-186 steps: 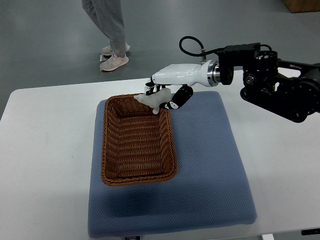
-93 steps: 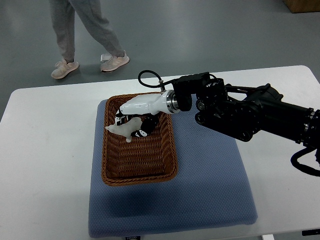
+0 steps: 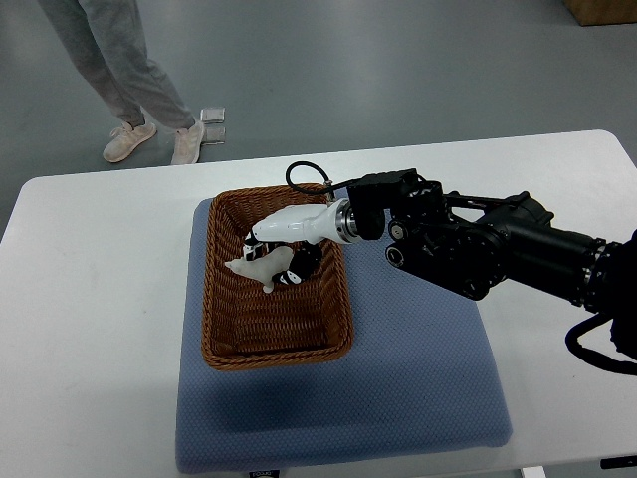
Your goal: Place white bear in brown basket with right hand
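A small white bear [image 3: 257, 267] is held inside the brown wicker basket [image 3: 229, 339], over its upper half. My right hand [image 3: 279, 261], white with black fingers, is shut on the bear. Its black arm comes in from the right edge across the blue mat [image 3: 418, 378]. I cannot tell whether the bear touches the basket floor. The left arm is out of view.
The basket sits on the blue mat on a white table [image 3: 90, 329]. A person's legs [image 3: 119, 80] stand on the grey floor beyond the table's far edge.
My right hand has carried the bear from the basket's far rim into the basket and lowered it well down. The person behind the table has walked to the left.
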You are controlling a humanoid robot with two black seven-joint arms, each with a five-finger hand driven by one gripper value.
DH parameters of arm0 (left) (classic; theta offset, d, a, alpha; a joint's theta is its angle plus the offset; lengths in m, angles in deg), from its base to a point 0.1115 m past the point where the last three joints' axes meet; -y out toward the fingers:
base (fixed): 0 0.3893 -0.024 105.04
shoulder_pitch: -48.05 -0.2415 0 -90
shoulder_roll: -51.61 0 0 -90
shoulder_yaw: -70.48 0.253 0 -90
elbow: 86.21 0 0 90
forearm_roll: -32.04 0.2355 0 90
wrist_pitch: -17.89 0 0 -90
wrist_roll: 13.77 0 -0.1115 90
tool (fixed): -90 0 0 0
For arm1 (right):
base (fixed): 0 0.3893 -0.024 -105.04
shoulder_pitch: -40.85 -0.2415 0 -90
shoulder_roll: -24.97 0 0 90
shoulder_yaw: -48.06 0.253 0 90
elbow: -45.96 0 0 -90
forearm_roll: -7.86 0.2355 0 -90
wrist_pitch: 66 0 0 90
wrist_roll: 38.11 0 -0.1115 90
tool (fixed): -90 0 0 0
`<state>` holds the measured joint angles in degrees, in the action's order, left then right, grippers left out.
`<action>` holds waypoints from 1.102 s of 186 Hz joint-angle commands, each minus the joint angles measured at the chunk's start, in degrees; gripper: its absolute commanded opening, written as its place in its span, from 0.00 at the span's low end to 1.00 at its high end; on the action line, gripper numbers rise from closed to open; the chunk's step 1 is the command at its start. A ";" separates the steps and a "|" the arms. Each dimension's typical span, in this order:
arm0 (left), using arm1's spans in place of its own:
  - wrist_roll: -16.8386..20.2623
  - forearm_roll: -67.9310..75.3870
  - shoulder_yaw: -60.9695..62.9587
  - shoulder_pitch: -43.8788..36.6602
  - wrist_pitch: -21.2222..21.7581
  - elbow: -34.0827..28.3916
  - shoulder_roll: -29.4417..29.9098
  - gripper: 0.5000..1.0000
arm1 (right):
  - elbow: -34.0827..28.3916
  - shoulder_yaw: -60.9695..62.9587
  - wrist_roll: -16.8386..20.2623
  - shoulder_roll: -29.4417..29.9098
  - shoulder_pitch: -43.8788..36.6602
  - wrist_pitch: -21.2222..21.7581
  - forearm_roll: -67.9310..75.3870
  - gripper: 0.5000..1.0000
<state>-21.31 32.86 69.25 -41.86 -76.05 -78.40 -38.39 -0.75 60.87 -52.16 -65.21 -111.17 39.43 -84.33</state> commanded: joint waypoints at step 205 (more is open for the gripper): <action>-0.01 0.06 0.00 0.00 -0.01 0.01 0.00 1.00 | 0.04 7.05 -0.71 -2.72 2.17 -2.43 16.43 0.79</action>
<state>-21.34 32.87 69.25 -41.85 -76.08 -78.37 -38.39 -0.76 64.64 -52.93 -67.64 -112.18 37.69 -71.55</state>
